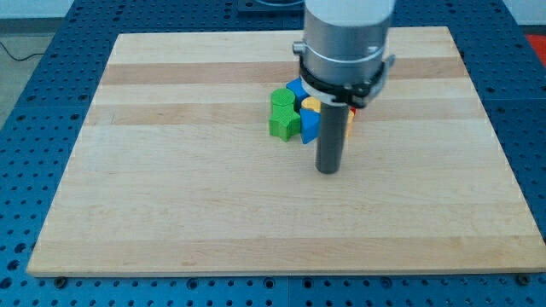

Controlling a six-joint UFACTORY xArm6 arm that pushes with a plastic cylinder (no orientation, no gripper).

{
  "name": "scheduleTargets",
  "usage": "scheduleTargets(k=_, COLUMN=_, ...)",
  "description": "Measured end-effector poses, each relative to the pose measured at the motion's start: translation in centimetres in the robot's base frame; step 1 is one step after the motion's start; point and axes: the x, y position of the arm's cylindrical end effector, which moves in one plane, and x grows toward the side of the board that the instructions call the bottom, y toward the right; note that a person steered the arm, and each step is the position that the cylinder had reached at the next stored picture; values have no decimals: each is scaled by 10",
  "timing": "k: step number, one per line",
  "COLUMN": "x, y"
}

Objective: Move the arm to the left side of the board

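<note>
My tip (328,170) rests on the wooden board (171,213) a little right of the board's middle. A tight cluster of blocks lies just above and to the left of it. The cluster holds two green blocks (282,115), one blue block at the cluster's top (296,88), another blue block (309,125) right beside the rod, a yellow block (310,104), and a sliver of red (351,122) behind the rod. The arm's grey body (345,43) hides the cluster's right part. The tip stands just below the lower blue block; I cannot tell if the rod touches it.
The board lies on a blue perforated table (34,128). A black cable (13,51) shows at the view's upper left corner.
</note>
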Motion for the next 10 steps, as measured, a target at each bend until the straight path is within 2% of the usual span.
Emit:
scheduleTargets(k=1, x=17, y=35)
scheduleTargets(k=2, x=7, y=75)
scheduleTargets(k=3, x=5, y=78)
scheduleTargets(k=4, x=12, y=50)
scheduleTargets(k=5, x=6, y=-43)
scheduleTargets(k=6, x=-19, y=-48)
scheduleTargets(k=7, x=-25, y=5)
scheduleTargets(k=8, x=-30, y=-50)
scheduleTargets(k=9, x=-27, y=-182)
scheduleTargets(k=10, x=-73, y=-229)
